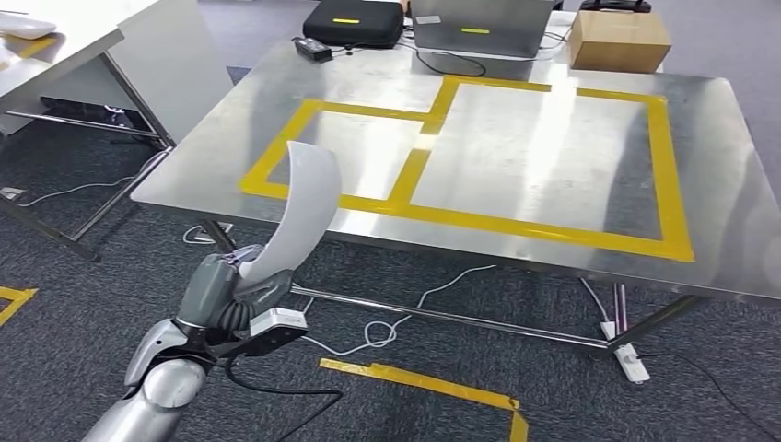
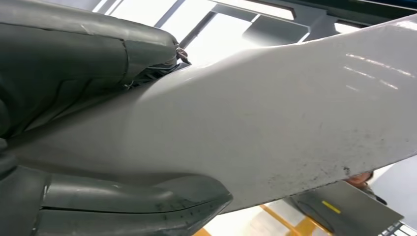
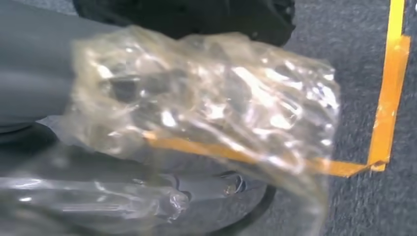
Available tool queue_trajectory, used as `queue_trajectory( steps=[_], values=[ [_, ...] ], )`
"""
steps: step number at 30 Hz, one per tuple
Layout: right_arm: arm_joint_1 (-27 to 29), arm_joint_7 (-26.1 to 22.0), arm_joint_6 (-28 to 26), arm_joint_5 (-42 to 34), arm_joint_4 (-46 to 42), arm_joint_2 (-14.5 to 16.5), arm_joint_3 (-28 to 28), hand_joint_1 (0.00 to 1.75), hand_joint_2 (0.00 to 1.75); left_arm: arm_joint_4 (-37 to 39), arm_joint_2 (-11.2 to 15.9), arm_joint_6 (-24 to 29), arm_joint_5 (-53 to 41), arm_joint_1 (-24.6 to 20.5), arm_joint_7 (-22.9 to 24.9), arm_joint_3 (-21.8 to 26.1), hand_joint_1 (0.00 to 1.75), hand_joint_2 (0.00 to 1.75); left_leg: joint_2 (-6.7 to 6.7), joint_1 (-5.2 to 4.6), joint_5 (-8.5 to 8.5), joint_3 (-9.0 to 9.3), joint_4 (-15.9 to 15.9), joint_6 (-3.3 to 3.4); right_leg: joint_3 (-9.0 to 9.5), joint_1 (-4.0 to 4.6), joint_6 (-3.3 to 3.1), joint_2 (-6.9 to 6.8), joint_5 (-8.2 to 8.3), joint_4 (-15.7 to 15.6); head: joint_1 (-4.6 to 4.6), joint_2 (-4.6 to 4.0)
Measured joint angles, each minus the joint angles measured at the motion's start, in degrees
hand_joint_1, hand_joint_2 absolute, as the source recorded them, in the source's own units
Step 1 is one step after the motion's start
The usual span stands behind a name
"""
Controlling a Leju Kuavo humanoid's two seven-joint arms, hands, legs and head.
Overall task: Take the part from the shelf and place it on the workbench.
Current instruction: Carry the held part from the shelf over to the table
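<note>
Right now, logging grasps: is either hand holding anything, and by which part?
The left hand grips the curved white part by its lower end. The right hand, wrapped in clear film, cannot be judged.

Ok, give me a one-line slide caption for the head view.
Left hand holds the curved white part upright before the steel workbench marked with yellow tape rectangles.

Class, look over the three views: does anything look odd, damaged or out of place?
Yes. The right hand is wrapped in crinkled clear plastic film, hiding its fingers. The white curved part, which the left hand grips, shows dark speckled scuffs near one edge in the left wrist view. The workbench looks orderly.
</note>
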Motion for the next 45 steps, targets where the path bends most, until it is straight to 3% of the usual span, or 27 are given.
queue_trajectory(
  steps=[3,6,7,8,9,11,13,16,18,19,21,23,24,25,27,28,33,35,37,38,39,40,42,43,45],
  values=[
    [0.03,-0.12,0.00,0.06,0.01,-0.04,-0.03,0.00,0.00,0.03,-0.02,0.00,-0.05,-0.14,0.02,-0.06,1.75,1.75,-0.03,0.23,-1.74,-0.83,2.19,-0.78,0.13,-0.18,-1.05,0.10,0.11,-0.09,-0.14,0.00],
    [-0.03,-0.17,0.04,0.10,0.03,-0.04,-0.03,0.00,0.00,0.18,0.00,0.00,-0.05,-0.23,0.05,-0.08,1.75,1.75,-0.09,0.38,-6.80,-5.76,12.65,-1.36,0.20,-0.16,-1.66,0.18,0.02,-0.14,-0.33,0.00],
    [-0.02,-0.17,0.05,0.11,0.04,-0.04,-0.02,0.00,0.00,0.29,0.01,0.00,-0.06,-0.21,0.09,-0.08,1.75,1.75,-0.10,0.39,-7.62,-7.27,15.60,-1.39,0.23,-0.10,-1.73,0.23,-0.03,-0.13,-0.31,0.00],
    [-0.02,-0.18,0.05,0.14,0.05,-0.04,-0.02,0.00,0.00,0.40,0.01,0.00,-0.06,-0.20,0.14,-0.09,1.75,1.75,-0.10,0.39,-7.35,-7.99,16.75,-1.31,0.30,-0.03,-1.79,0.31,-0.08,-0.13,-0.33,0.00],
    [-0.02,-0.20,0.04,0.17,0.05,-0.04,-0.02,0.00,0.00,0.48,0.02,0.00,-0.06,-0.19,0.19,-0.09,1.75,1.75,-0.11,0.37,-5.93,-7.65,15.68,-1.11,0.42,0.05,-1.82,0.43,-0.13,-0.12,-0.32,0.00],
    [-0.04,-0.27,-0.02,0.23,0.07,-0.03,-0.02,0.00,0.00,0.53,0.02,0.01,-0.06,-0.24,0.28,-0.09,1.75,1.75,-0.25,0.20,-1.46,-4.54,8.54,-0.30,0.75,0.19,-1.80,0.69,-0.28,-0.13,-0.31,0.00],
    [-0.11,-0.34,-0.09,0.34,0.13,-0.01,-0.02,0.00,0.00,0.53,0.01,0.03,-0.07,-0.37,0.44,-0.09,1.75,1.75,-0.44,-0.07,0.80,-1.84,2.37,0.54,0.69,0.37,-1.54,0.85,-0.39,-0.05,-0.32,0.00],
    [-0.12,-0.38,-0.15,0.50,0.20,0.01,-0.02,0.00,0.00,0.54,-0.01,0.08,-0.10,-0.49,0.56,-0.07,1.75,1.75,-0.50,-0.14,0.52,-1.24,0.38,0.95,0.30,0.41,-0.69,0.79,-0.40,-0.18,-0.34,0.00],
    [-0.15,-0.42,-0.16,0.52,0.21,-0.01,-0.02,0.00,0.00,0.54,-0.04,0.14,-0.10,-0.56,0.56,-0.03,1.75,1.75,-0.45,0.14,0.77,-0.90,-0.32,1.26,-0.36,0.38,-0.07,0.65,-1.40,1.02,-0.25,0.00],
    [-0.21,-0.44,-0.17,0.52,0.21,-0.02,-0.01,0.00,0.00,0.54,-0.08,0.17,-0.10,-0.61,0.56,-0.01,1.75,1.75,-0.41,0.29,0.86,-0.71,-0.62,1.44,-1.49,0.35,0.19,0.60,-2.69,3.26,-0.17,0.00],
    [-0.19,-0.47,-0.23,0.54,0.22,-0.02,-0.01,0.00,0.00,0.58,-0.13,0.19,-0.10,-0.66,0.56,0.01,1.75,1.75,-0.34,0.27,0.77,-0.63,-0.66,1.69,-5.32,0.23,0.60,0.54,-6.09,10.83,-0.10,0.00],
    [-0.07,-0.48,-0.35,0.55,0.22,-0.02,-0.02,0.00,0.00,0.71,-0.13,0.18,-0.10,-0.64,0.58,0.01,1.75,1.75,-0.32,0.23,0.64,-0.54,-0.63,1.76,-8.43,0.12,0.92,0.53,-7.25,16.25,-0.15,0.00],
    [-0.03,-0.49,-0.40,0.56,0.22,-0.02,-0.02,0.00,0.00,0.78,-0.13,0.17,-0.10,-0.64,0.59,0.02,1.75,1.75,-0.33,0.25,0.52,-0.40,-0.60,1.70,-8.42,0.05,1.02,0.51,-6.05,15.68,-0.14,0.00],
    [-0.02,-0.51,-0.43,0.57,0.22,-0.02,-0.03,0.00,0.00,0.84,-0.13,0.17,-0.10,-0.64,0.60,0.02,1.75,1.75,-0.34,0.28,0.34,-0.18,-0.55,1.57,-7.16,-0.05,1.07,0.43,-3.87,12.66,-0.15,0.00],
    [-0.11,-0.54,-0.48,0.58,0.24,-0.02,-0.02,0.00,0.00,0.88,-0.13,0.18,-0.10,-0.67,0.61,0.04,1.75,1.75,-0.36,0.19,-0.17,0.23,-0.30,1.06,-3.22,-0.17,1.08,0.12,-0.12,4.47,-0.10,0.00],
    [-0.17,-0.56,-0.50,0.59,0.26,-0.02,-0.01,0.00,0.00,0.88,-0.12,0.19,-0.10,-0.70,0.61,0.05,1.75,1.75,-0.37,0.08,-0.37,0.27,-0.11,0.76,-1.80,-0.17,0.86,0.03,0.63,1.78,-0.15,0.00],
    [-0.02,-0.61,-0.58,0.60,0.31,-0.02,-0.03,0.00,0.00,0.88,-0.10,0.18,-0.10,-0.86,0.63,-0.03,1.75,1.75,-0.39,0.04,-1.59,-0.03,1.29,-0.46,-0.53,-0.15,-0.88,0.20,0.20,0.28,-0.49,0.00],
    [-0.11,-0.63,-0.61,0.61,0.31,-0.02,-0.04,0.00,0.00,0.91,-0.09,0.17,-0.10,-0.98,0.68,-0.04,1.75,1.75,-0.43,0.20,-4.40,-2.43,6.61,-1.01,-0.13,-0.25,-1.49,0.19,0.02,0.16,-0.70,0.00],
    [-0.16,-0.63,-0.54,0.66,0.31,-0.02,-0.02,0.00,0.00,1.02,-0.08,0.15,-0.11,-0.96,0.79,-0.05,1.75,1.75,-0.43,0.30,-7.28,-6.63,14.48,-1.29,0.07,-0.18,-1.82,0.21,-0.21,0.18,-0.78,0.00],
    [-0.16,-0.63,-0.51,0.69,0.31,-0.02,-0.01,0.00,0.00,1.11,-0.08,0.14,-0.12,-0.92,0.85,-0.05,1.75,1.75,-0.44,0.32,-7.53,-8.11,16.84,-1.30,0.19,-0.13,-1.89,0.24,-0.32,0.18,-0.79,0.00],
    [-0.15,-0.63,-0.49,0.70,0.31,-0.02,-0.01,0.00,0.00,1.19,-0.07,0.12,-0.13,-0.90,0.90,-0.05,1.75,1.75,-0.44,0.31,-6.56,-8.57,17.01,-1.20,0.36,-0.09,-1.92,0.32,-0.43,0.18,-0.79,0.00],
    [-0.14,-0.64,-0.49,0.71,0.31,-0.02,-0.01,0.00,0.00,1.26,-0.07,0.08,-0.14,-0.91,0.95,-0.05,1.75,1.75,-0.44,0.30,-4.49,-7.87,14.85,-0.99,0.62,-0.05,-1.89,0.41,-0.58,0.18,-0.79,0.00],
    [-0.18,-0.67,-0.48,0.71,0.31,-0.02,-0.02,0.00,0.00,1.31,-0.07,-0.03,-0.19,-1.00,1.04,-0.06,1.75,1.75,-0.46,0.13,-0.02,-4.67,7.34,-0.25,1.17,0.11,-1.70,0.60,-0.94,0.18,-0.75,0.00],
    [-0.21,-0.69,-0.44,0.72,0.31,-0.02,-0.02,0.00,0.00,1.32,-0.07,-0.12,-0.23,-1.10,1.10,-0.07,1.75,1.75,-0.47,0.01,1.09,-3.21,4.07,0.12,1.28,0.20,-1.51,0.68,-1.10,0.21,-0.76,0.00],
    [-0.25,-0.73,-0.37,0.76,0.32,-0.02,-0.02,0.00,0.00,1.37,-0.06,-0.27,-0.28,-1.32,1.31,-0.08,1.75,1.75,-0.50,-0.21,0.90,-2.16,1.60,0.54,1.14,0.29,-1.00,0.66,-1.24,0.17,-0.74,0.00]
  ],
)
